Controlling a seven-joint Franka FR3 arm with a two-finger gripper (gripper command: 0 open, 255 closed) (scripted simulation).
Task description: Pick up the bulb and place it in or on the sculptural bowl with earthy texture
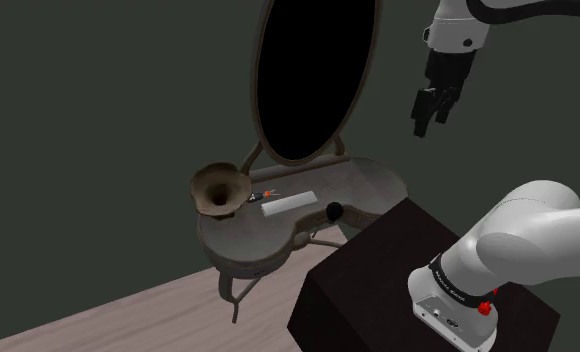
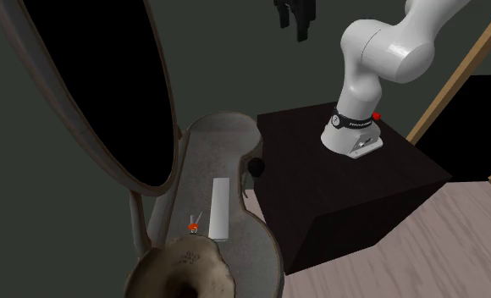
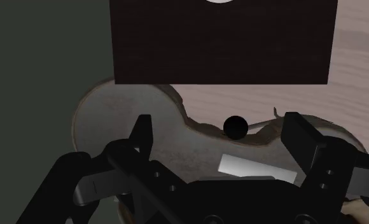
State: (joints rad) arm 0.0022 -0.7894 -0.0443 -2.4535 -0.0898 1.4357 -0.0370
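One small bulb [image 1: 267,193] [image 2: 192,225] is lying flat on the table [image 1: 363,180] [image 2: 208,135] [image 3: 110,114]. It is sitting between the bowl [image 1: 218,190] [image 2: 180,269] and the bowl-side end of a white bar [image 1: 288,204] [image 2: 218,207] [image 3: 253,167], just beside the bar. In the second exterior view its orange head is pointing toward the bowl. Two thin legs are trailing away, and the long axis is running roughly along the bar and the table's length. It is showing too small to confirm this. The gripper [image 1: 430,105] [image 2: 295,17] [image 3: 220,127] is hanging well above the table, its fingers standing wide apart and grasping nothing. The second exterior view's top edge is cropping the gripper and its bottom edge the bowl. In the wrist view the hand is covering the table's bowl end. A black ball [image 1: 333,211] [image 2: 254,167] [image 3: 235,127] is sitting at the table's stand-side edge.
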